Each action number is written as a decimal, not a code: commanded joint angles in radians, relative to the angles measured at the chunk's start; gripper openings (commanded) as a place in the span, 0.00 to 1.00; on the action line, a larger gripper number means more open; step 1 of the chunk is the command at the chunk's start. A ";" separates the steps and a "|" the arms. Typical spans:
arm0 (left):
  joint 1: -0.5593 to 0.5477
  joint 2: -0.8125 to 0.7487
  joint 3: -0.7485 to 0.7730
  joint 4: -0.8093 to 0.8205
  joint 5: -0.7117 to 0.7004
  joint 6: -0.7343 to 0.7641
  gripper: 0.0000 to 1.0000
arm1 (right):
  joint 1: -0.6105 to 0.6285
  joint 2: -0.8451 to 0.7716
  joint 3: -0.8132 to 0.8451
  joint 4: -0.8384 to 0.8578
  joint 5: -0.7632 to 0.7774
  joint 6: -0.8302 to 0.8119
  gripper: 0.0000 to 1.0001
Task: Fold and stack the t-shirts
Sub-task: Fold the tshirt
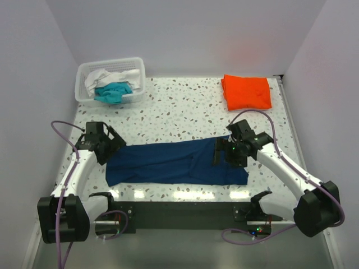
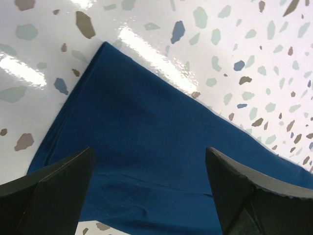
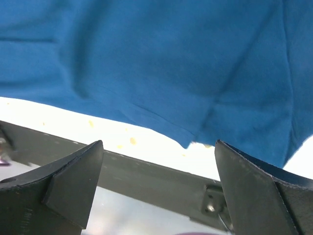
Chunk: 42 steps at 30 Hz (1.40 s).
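The navy t-shirt (image 1: 176,163) lies flat as a long folded band across the near middle of the table. My left gripper (image 1: 115,143) hovers open over its left end; in the left wrist view the cloth corner (image 2: 146,132) lies between the spread fingers (image 2: 54,191). My right gripper (image 1: 220,152) is open over the shirt's right part; in the right wrist view the shirt's hem (image 3: 161,73) lies above the spread fingers (image 3: 73,181). The orange t-shirt (image 1: 246,92) lies folded at the far right. Teal (image 1: 114,92) and white (image 1: 106,76) shirts lie crumpled in the basket.
A white slatted basket (image 1: 137,67) stands at the far left corner. The table's near edge has a dark metal rail (image 1: 185,210) where the arm bases sit. White walls close in the left, right and back sides.
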State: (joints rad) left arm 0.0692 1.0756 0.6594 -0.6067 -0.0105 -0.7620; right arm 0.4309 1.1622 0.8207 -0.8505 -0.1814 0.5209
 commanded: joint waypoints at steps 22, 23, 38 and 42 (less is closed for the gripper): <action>-0.173 0.139 -0.102 0.145 -0.010 -0.031 1.00 | -0.107 0.718 0.274 0.292 0.057 -0.117 0.99; -0.184 0.139 -0.113 0.163 0.006 -0.034 1.00 | -0.119 0.773 0.334 0.286 0.059 -0.136 0.99; -0.436 0.172 -0.141 0.087 0.006 -0.118 1.00 | -0.126 1.240 1.156 0.019 0.134 -0.404 0.99; -0.523 0.147 -0.136 0.019 -0.009 -0.174 1.00 | -0.126 1.355 1.330 -0.002 0.108 -0.450 0.99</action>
State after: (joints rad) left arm -0.4000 1.2068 0.5610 -0.4652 -0.0669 -0.8516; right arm 0.3134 2.3917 2.0773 -0.9497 -0.0696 0.1703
